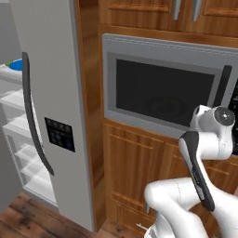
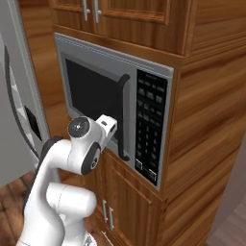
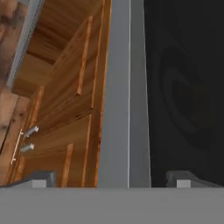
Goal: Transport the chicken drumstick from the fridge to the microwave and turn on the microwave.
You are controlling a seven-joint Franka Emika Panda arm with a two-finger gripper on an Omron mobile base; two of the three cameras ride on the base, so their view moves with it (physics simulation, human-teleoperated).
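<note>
- Chicken drumstick location: can't tell, not spotted in fridge [image 1: 51, 93] w/ door open
- Gripper [image 3: 109, 177] spread wide, empty, close to closed microwave [image 2: 103, 93] door's lower frame
- Step, prob: opening microwave; next needs hooking handle [image 2: 126, 120]

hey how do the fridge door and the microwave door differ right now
The fridge door is swung open, showing white shelves; the microwave door is shut. The fridge door is tall, plain light grey with a small black panel; the microwave door is wide, with a large black window. The fridge handle is long and curved; the microwave handle is a shorter, nearly straight bar. Both handles are dark and run vertically.
</note>
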